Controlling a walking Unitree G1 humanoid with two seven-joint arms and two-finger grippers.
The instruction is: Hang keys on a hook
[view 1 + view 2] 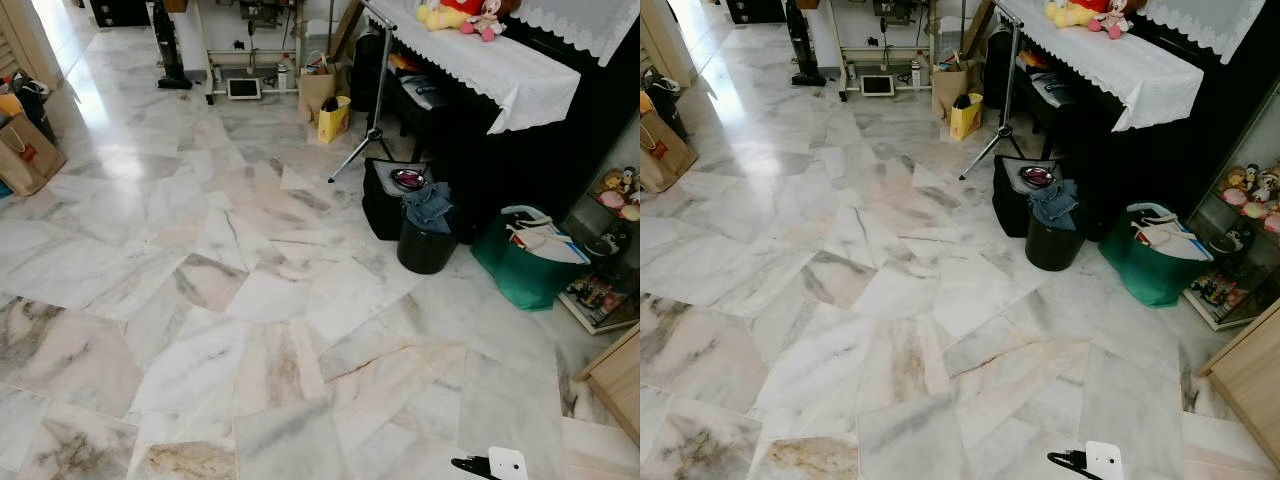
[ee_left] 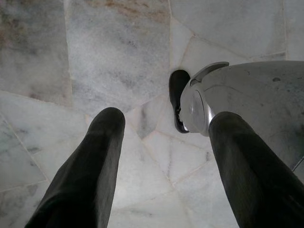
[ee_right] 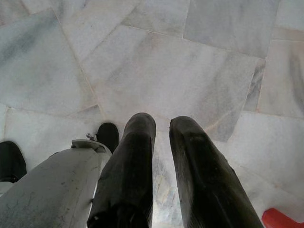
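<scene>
Marble floor (image 1: 200,300) spreads ahead, with black bin (image 1: 425,245) and green bag (image 1: 525,260) beside the dark piano (image 1: 540,120); keys and hook can't be made out. Left gripper (image 2: 164,137) hangs over the floor, fingers spread wide, nothing between them. Right gripper (image 3: 164,142) also points down at the tiles, fingers nearly together, nothing pinched.

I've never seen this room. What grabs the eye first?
The pale marble floor spreads across the foreground. To the right, a black piano under a white lace cloth holds plush toys, with a green bag and a black bucket at its foot.
</scene>
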